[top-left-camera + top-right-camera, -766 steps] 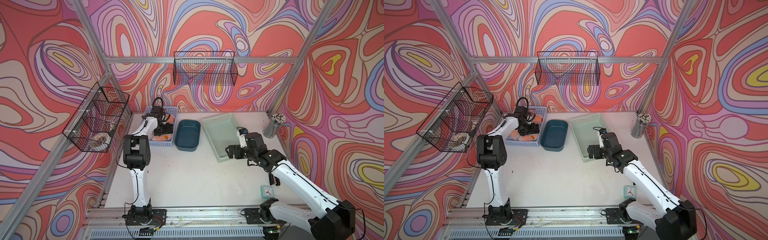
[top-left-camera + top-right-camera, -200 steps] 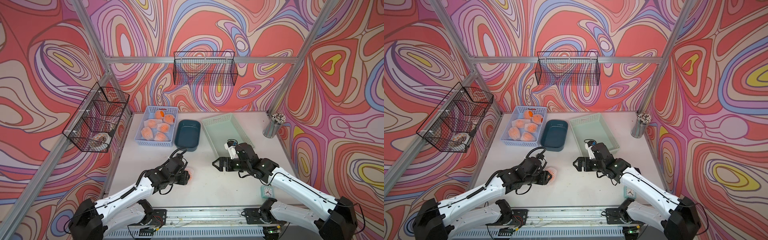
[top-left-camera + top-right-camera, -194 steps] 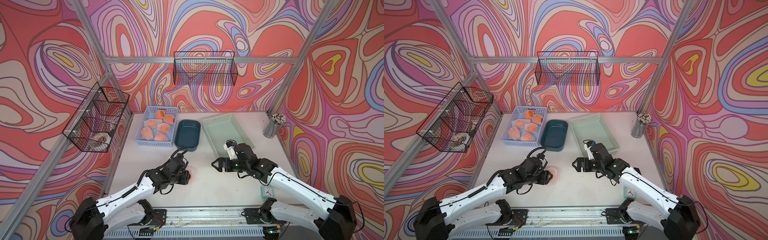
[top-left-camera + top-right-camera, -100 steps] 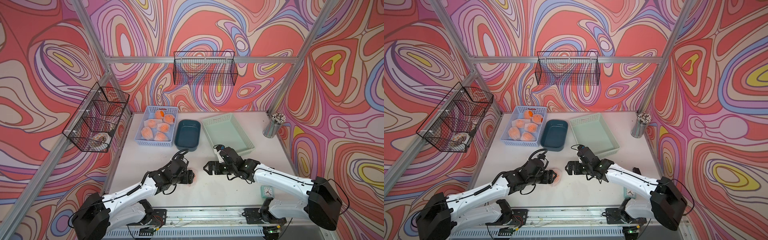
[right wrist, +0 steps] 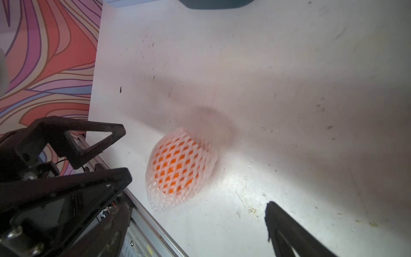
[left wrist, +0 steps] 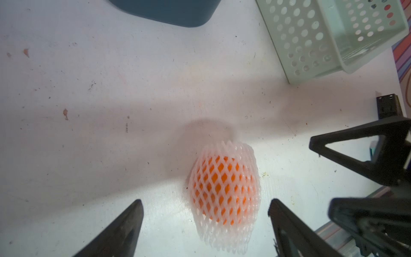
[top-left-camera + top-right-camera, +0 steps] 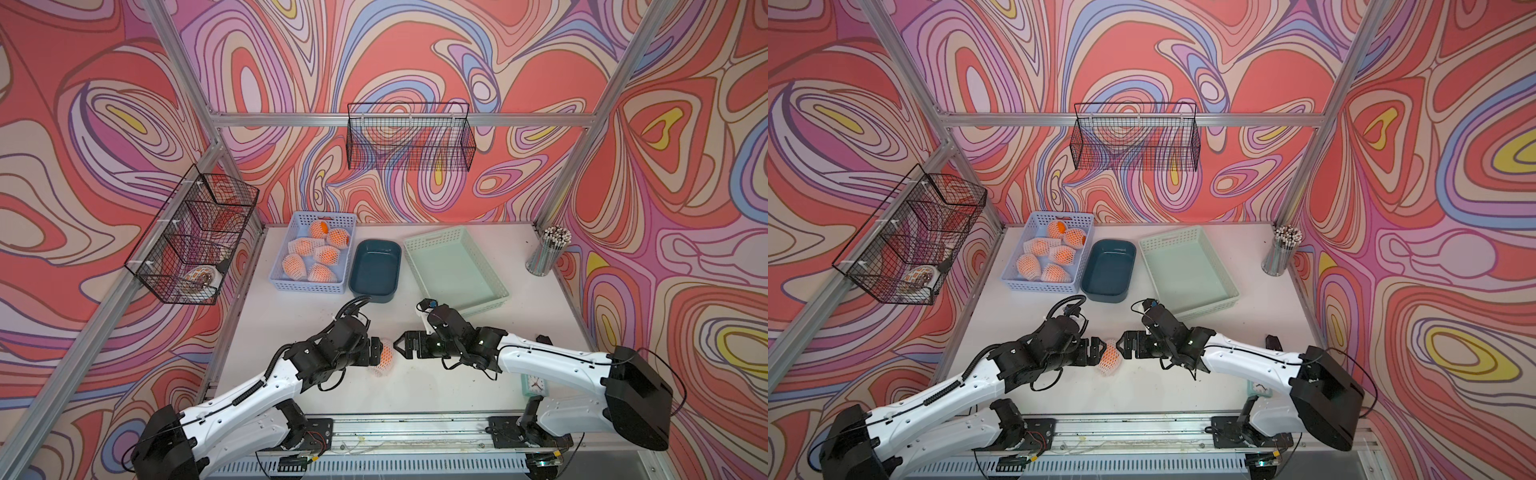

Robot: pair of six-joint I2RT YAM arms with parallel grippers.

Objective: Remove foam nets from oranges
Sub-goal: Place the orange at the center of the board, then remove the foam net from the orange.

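One orange wrapped in a white foam net [image 7: 385, 358] [image 7: 1111, 357] lies on the white table near the front middle. My left gripper [image 7: 377, 352] [image 7: 1098, 351] is open on its left side. In the left wrist view the net [image 6: 224, 189] lies just beyond and partly between the spread fingers, and my left gripper [image 6: 205, 213] touches nothing. My right gripper [image 7: 400, 345] [image 7: 1122, 343] faces the net from the right, open and a short way off. In the right wrist view the net [image 5: 180, 169] lies ahead of my right gripper [image 5: 203, 222]. Several more netted oranges [image 7: 318, 253] fill the lavender basket [image 7: 291, 286].
A dark blue tub [image 7: 376, 270] and a pale green tray [image 7: 455, 266] stand behind the grippers. A cup of pencils [image 7: 546, 253] is at the back right, and a small clock [image 7: 534, 384] at the front right. Black wire baskets [image 7: 409, 141] hang on the walls.
My left gripper has opened and let go of the netted orange, which now rests on the table. My right gripper has moved left and down, close to the net.
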